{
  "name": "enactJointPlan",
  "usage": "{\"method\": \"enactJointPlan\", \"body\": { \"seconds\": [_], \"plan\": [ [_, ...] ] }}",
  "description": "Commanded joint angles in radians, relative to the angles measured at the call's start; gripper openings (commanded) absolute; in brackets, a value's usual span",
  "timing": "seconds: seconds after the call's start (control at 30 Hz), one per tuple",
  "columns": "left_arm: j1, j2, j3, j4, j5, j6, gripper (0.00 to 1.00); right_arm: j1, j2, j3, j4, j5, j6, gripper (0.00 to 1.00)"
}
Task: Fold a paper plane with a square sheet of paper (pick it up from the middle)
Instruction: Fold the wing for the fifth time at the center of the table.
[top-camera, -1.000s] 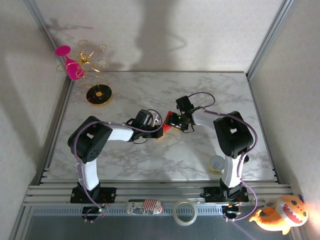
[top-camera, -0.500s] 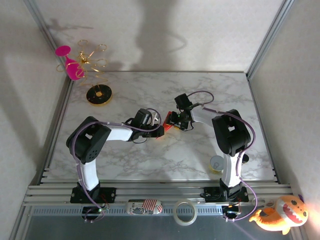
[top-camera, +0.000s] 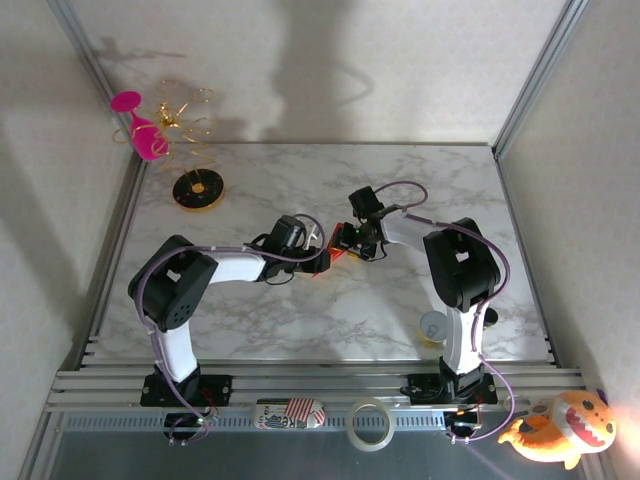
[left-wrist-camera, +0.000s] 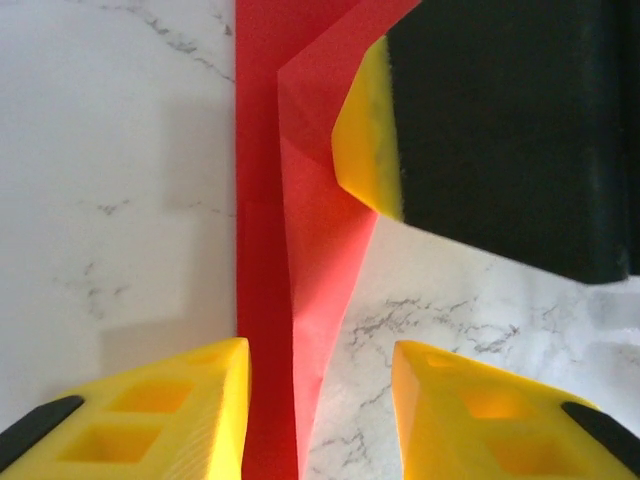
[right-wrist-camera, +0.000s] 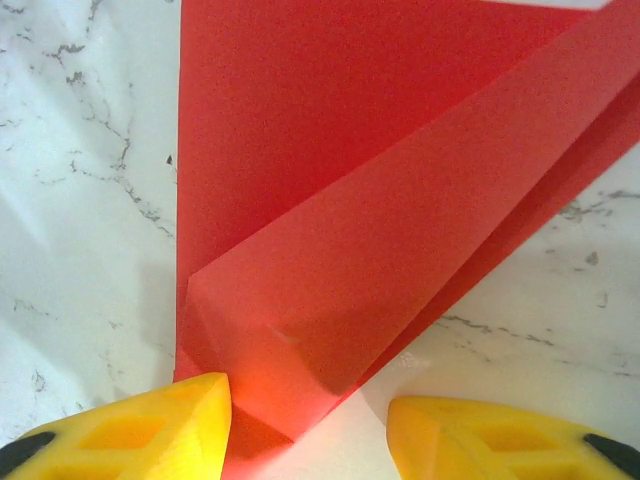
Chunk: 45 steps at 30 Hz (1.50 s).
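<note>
The red paper (top-camera: 338, 255), a square sheet folded into a narrow dart shape, lies on the marble table (top-camera: 330, 320) between the two grippers. My left gripper (top-camera: 322, 262) reaches it from the left and my right gripper (top-camera: 345, 245) from the right. In the left wrist view the folded paper (left-wrist-camera: 265, 200) runs up between the parted fingers of my left gripper (left-wrist-camera: 320, 350), close to the left finger. The right gripper's yellow pad (left-wrist-camera: 365, 140) rests on the paper's upper flap. In the right wrist view the layered paper (right-wrist-camera: 350, 200) has its corner between the parted fingers of my right gripper (right-wrist-camera: 310, 395), touching the left finger.
A gold glass rack (top-camera: 195, 185) with a pink wine glass (top-camera: 140, 128) stands at the back left. A small yellow-rimmed cup (top-camera: 433, 328) sits by the right arm's base. A tape roll (top-camera: 368, 424), a striped object (top-camera: 290, 412) and an orange plush toy (top-camera: 555, 430) lie below the table's front rail.
The left arm's elbow has swung slightly left and its gripper has edged toward the paper. The right gripper has stayed in place. The paper stays on the table.
</note>
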Motion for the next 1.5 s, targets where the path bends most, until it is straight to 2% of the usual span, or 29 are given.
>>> {"method": "enactJointPlan", "body": {
  "seconds": [0.0, 0.3, 0.7, 1.47],
  "plan": [
    [-0.010, 0.030, 0.034, -0.036, -0.026, 0.045, 0.40, -0.031, 0.201, -0.073, 0.065, 0.206, -0.023, 0.52],
    [-0.006, 0.052, 0.030, -0.056, -0.064, 0.022, 0.31, -0.031, 0.207, -0.075, 0.064, 0.206, -0.022, 0.51],
    [0.015, 0.067, 0.017, -0.028, -0.040, -0.039, 0.19, -0.031, 0.222, -0.079, 0.067, 0.205, -0.027, 0.51],
    [0.021, 0.065, 0.016, -0.047, -0.075, -0.068, 0.15, -0.022, 0.276, -0.072, 0.052, 0.261, -0.031, 0.51]
  ]
}}
